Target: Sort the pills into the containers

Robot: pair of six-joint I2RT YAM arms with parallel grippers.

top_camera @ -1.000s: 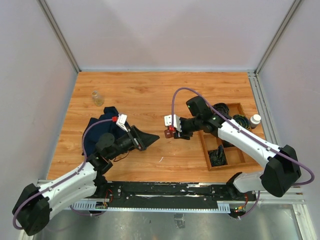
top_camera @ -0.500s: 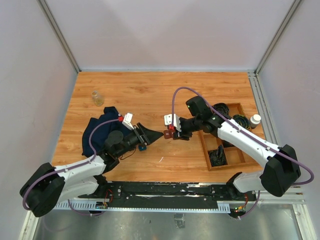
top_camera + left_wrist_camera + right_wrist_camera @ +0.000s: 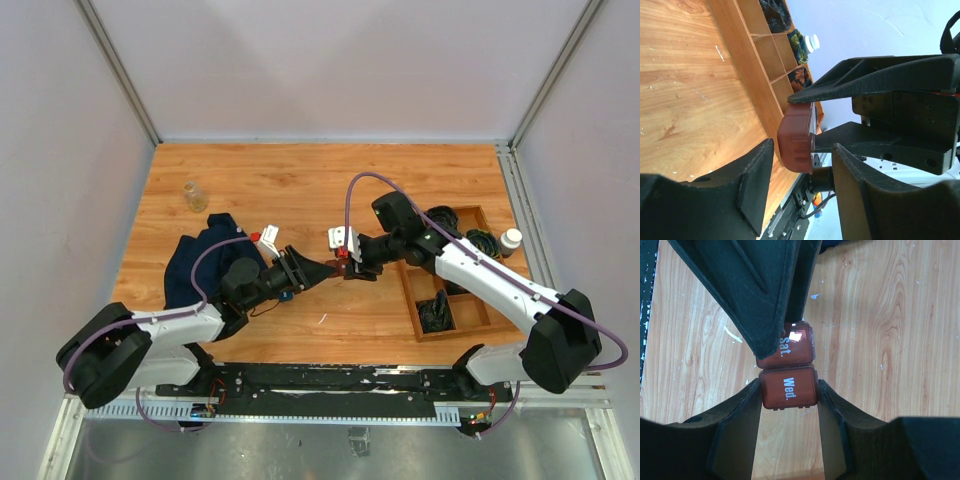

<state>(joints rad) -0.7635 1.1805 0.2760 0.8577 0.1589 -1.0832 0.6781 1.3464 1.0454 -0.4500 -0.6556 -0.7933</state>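
Observation:
A small reddish-brown container hangs above the table. Its two lids are marked "Wed." and "Sat.". My right gripper is shut on the "Wed." half, with a finger pressed on each side. My left gripper comes in from the left, and one of its fingers covers part of the "Sat." lid. In the left wrist view the box end sits between the left fingertips with a gap on both sides, so that gripper is open. From above, both grippers meet at mid-table. No pills are in view.
A wooden divided tray with dark items lies at the right, also seen as the tray. A white-capped bottle stands beyond it. A dark blue cloth and a small clear bottle lie at the left.
My left arm has reached right toward the held box, and its jaws have narrowed around the box's free end. The right arm has stayed still with its grip unchanged.

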